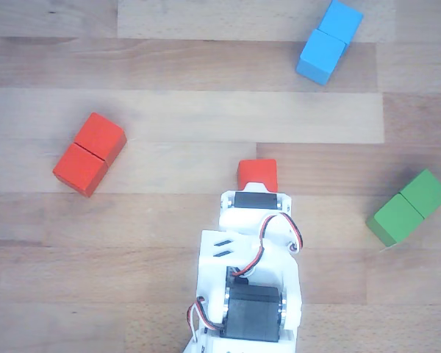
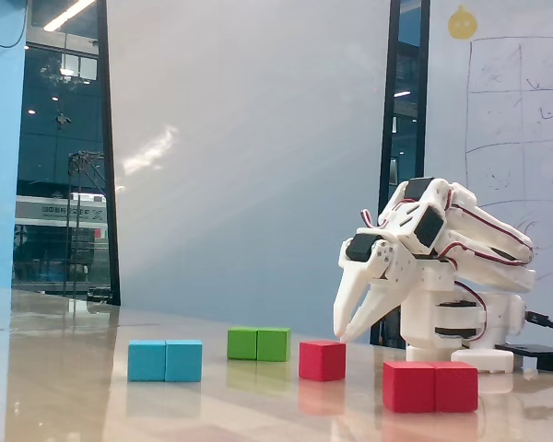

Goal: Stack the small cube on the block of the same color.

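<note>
Nothing was stacked yet — the small matte red cube [image 1: 257, 175] sat on the pale wooden worktop [image 1: 169, 294], well apart from the seamed red oblong block [image 1: 89, 154] at its nine o'clock. The white tool [image 2: 346, 333] hovered above it, empty, fingers narrowly parted.

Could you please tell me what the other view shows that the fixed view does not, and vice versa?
Only the other view shows the layout from above: the small cube lies apart from the red block, just ahead of the arm. Only the fixed view shows the end effector, tips down above the table beside the cube, and the arm's base. Both show the blue block and green block.
</note>
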